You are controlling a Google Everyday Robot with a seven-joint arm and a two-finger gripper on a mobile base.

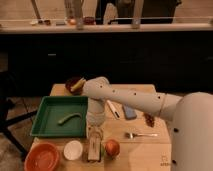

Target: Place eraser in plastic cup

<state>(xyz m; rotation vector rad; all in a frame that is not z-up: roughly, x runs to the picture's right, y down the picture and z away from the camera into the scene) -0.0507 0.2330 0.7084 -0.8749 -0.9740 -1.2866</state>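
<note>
The white perforated robot arm (135, 97) reaches from the right side across the pale wooden table (145, 150) and bends down toward its front edge. The gripper (94, 134) hangs there, just above the flat rectangular board eraser with a tan face and dark edges. Whether it pinches the eraser or has let go — that cannot be told from this view. The eraser stands on the small light-green plastic cup (101, 150), which shows only as a green sliver beside it, near the middle of the front edge.

Just right of the cup sits a round orange-red fruit (112, 147); left of it a white round cup (73, 149), then an orange bowl (42, 157) at the front left corner. A green rectangular tray (45, 127) along the left edge holds a curved green object (68, 118). A dark bowl with a yellow item (75, 85) sits at the back left corner. Toward the right lie a white marker (113, 109), a blue-grey rectangular pad (129, 112) and a metal fork (141, 134).
</note>
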